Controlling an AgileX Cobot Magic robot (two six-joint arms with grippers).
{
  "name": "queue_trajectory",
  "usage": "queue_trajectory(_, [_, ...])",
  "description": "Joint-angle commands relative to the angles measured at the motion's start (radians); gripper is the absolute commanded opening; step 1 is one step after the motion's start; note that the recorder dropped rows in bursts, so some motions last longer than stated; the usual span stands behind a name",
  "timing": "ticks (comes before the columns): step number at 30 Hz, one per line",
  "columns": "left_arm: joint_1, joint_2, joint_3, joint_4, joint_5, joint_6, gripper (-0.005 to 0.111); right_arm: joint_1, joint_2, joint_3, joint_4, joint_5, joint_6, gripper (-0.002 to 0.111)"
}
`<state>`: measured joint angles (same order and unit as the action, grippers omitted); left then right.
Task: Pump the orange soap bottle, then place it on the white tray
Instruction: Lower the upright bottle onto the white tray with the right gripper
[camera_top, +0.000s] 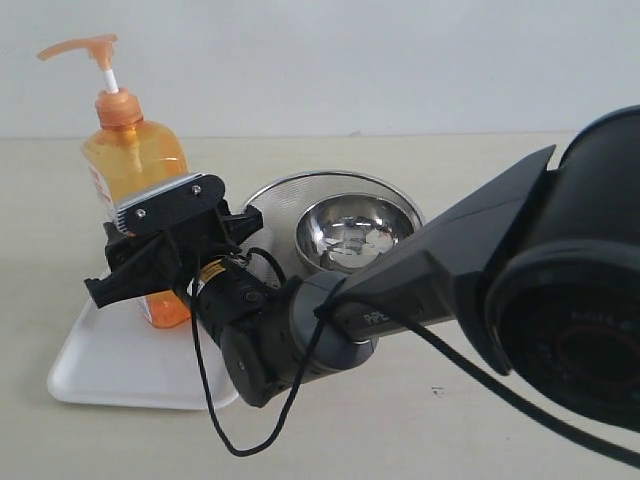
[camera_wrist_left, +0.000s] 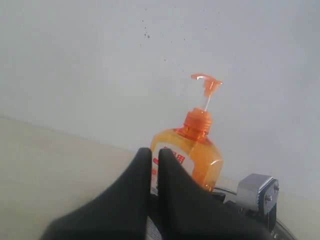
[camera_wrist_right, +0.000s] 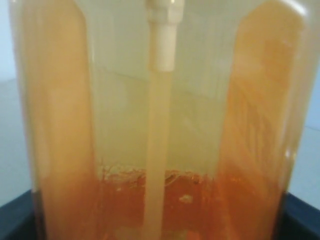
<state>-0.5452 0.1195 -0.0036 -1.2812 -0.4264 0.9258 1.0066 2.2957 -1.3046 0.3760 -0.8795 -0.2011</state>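
Orange soap bottle (camera_top: 135, 155), the tall see-through plastic one with an orange pump on top, stands in the upper left of the outside picture. Its bottom looks to rest on the far part of the flat white plastic tray (camera_top: 100, 375) with the low rim. The right gripper (camera_top: 150, 250) hugs the bottle low down, one black jaw on each side. In its own close picture the dark pads (camera_wrist_right: 15, 220) touch both sides, so it looks clamped on the bottle. The left gripper (camera_wrist_left: 155, 155) has its two black fingers (camera_wrist_left: 140, 170) pressed together with nothing in them, apart from the bottle. I think the job now is the putting down. To do it well, the right gripper should make sure the bottom sits flat on the tray. Then it should open both jaws slowly and evenly, so no side gets pushed. Then it should back away straight and not bump the round shiny steel bowl (camera_top: 330, 215) just beside the tray. The bottle is tall and thin, so a small nudge could tip it. It stands straight up, its long line running from bottom to top of the picture. The pump spout sticks out to the left.
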Motion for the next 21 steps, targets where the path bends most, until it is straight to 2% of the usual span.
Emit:
queue_trajectory(1, [0.003, -0.003, 0.004, -0.004, 0.012, -0.006, 0.005, -0.001, -0.016, -0.012, -0.014, -0.017, 0.008, 0.083])
queue_trajectory(4, [0.003, -0.003, 0.004, -0.004, 0.012, -0.006, 0.005, -0.001, -0.016, -0.012, -0.017, -0.017, -0.004, 0.088])
queue_trajectory(12, [0.003, -0.003, 0.004, -0.004, 0.014, -0.006, 0.005, -0.001, -0.040, -0.012, 0.006, -0.003, -0.058, 0.088])
queue_trajectory(21, [0.003, -0.003, 0.004, -0.004, 0.016, -0.006, 0.005, -0.001, -0.160, -0.012, 0.053, 0.154, -0.095, 0.088])
